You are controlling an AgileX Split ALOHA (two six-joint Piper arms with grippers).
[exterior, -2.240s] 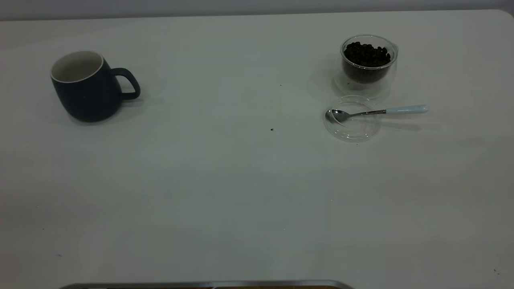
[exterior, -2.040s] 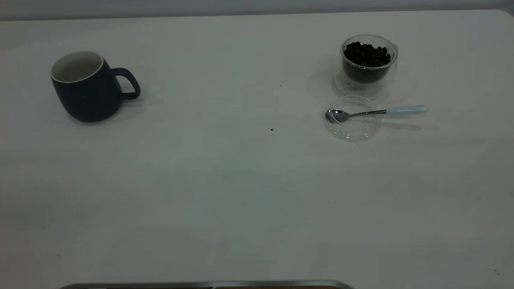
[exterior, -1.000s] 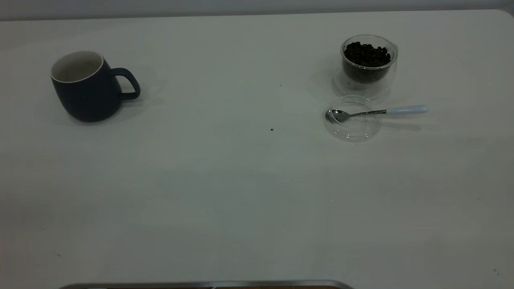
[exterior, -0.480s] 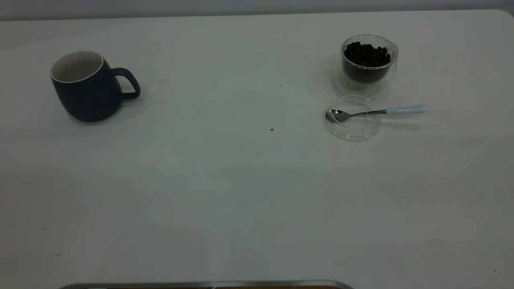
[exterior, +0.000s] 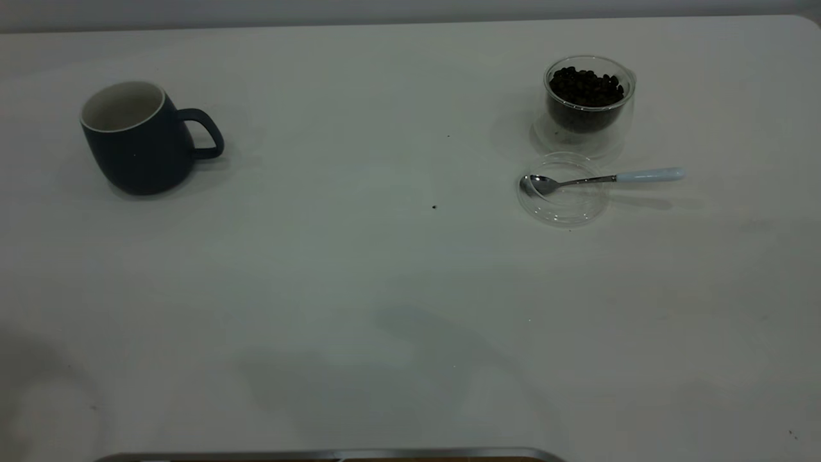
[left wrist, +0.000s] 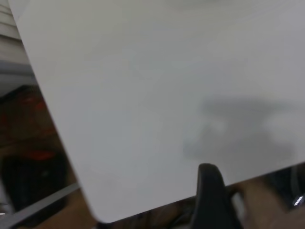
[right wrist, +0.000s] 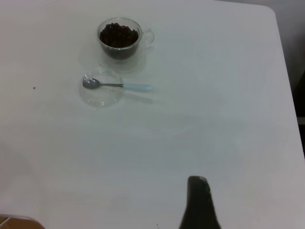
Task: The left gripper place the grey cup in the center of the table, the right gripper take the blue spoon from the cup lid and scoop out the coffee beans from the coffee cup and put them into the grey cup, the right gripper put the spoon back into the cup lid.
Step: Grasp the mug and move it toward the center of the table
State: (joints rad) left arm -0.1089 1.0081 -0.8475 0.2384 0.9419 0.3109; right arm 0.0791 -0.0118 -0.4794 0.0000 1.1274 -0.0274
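2 cups stand well apart on the tabletop [exterior: 385,289]: the grey cup [exterior: 138,141] at the left, the coffee cup [exterior: 587,102] of coffee beans [exterior: 585,86] at the right. The blue spoon [exterior: 600,180] rests across the cup lid [exterior: 564,205] just beside it. No writing shows. I cannot tell either tool's state.

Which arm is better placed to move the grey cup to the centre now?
Left: the grey cup stands untouched on the table's left side. The right wrist view shows the coffee cup and blue spoon, not the grey cup.

change: new shadows | where: table [exterior: 410,289] near edge, centre and left
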